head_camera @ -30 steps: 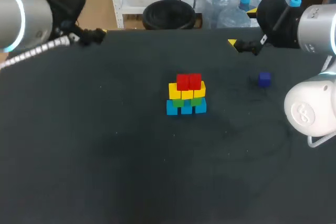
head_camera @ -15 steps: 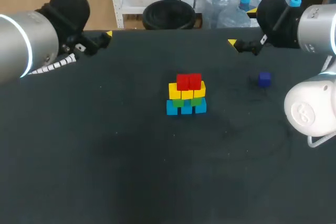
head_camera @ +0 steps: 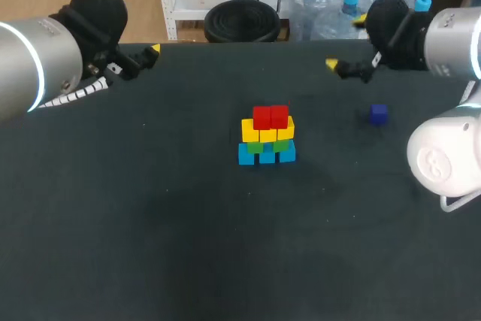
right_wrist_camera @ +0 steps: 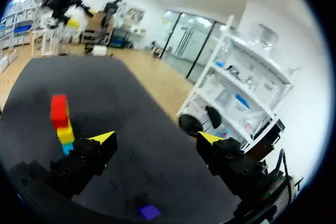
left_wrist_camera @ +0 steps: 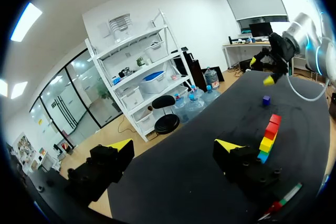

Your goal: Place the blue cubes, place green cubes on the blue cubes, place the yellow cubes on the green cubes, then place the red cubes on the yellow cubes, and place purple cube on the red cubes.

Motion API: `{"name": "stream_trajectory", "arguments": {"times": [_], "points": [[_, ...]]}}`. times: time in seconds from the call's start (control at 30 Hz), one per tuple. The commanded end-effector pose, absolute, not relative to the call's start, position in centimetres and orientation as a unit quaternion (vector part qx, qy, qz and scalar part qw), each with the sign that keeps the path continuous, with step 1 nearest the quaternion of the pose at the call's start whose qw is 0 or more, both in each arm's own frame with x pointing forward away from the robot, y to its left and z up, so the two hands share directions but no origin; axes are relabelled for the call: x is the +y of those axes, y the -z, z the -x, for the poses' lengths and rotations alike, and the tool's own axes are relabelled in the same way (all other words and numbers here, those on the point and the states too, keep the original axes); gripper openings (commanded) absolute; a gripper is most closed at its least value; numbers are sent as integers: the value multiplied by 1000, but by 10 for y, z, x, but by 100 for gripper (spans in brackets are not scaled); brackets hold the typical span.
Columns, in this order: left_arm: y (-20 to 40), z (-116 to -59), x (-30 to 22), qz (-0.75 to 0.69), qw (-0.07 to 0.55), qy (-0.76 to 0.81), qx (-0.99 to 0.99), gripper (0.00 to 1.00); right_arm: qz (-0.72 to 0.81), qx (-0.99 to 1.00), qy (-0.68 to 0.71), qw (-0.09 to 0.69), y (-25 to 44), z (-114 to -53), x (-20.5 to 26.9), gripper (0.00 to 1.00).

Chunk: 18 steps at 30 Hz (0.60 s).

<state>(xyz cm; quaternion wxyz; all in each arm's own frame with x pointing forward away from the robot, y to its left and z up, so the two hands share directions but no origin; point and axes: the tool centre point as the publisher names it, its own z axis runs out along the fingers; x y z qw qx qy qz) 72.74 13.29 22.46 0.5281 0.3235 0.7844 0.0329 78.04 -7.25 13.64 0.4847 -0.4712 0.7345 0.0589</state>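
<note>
A stack of cubes stands mid-table: blue cubes [head_camera: 267, 155] at the bottom, green cubes [head_camera: 267, 146] on them, then yellow cubes [head_camera: 267, 129], with red cubes [head_camera: 270, 116] on top. The purple cube [head_camera: 378, 114] lies alone on the table to the stack's right. My left gripper [head_camera: 146, 54] hovers open over the far left edge, well away from the stack [left_wrist_camera: 268, 137]. My right gripper [head_camera: 346, 40] hangs open above the far right of the table, behind the purple cube [right_wrist_camera: 149, 212]. Both grippers [left_wrist_camera: 174, 145] [right_wrist_camera: 156, 138] hold nothing.
The dark table [head_camera: 150, 223] is bare around the stack. My right arm's white elbow [head_camera: 443, 155] juts in over the right edge, close to the purple cube.
My left arm has swung in from the left edge and its gripper has shifted slightly right. The right gripper has turned a little. The cubes have not moved.
</note>
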Motion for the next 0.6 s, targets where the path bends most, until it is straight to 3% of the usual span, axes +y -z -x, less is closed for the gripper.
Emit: {"name": "stream_trajectory", "arguments": {"times": [0.03, 0.23, 0.6], "points": [[-224, -728, 133, -323, 529, -33, 784, 100, 513, 739, -47, 434, -123, -781, -82, 100], [-224, -728, 133, -323, 529, -33, 784, 100, 583, 726, -12, 365, -96, -786, -117, 100], [-224, -728, 133, -323, 529, -33, 784, 100, 613, 748, -77, 243, -67, -805, -149, 100]]}}
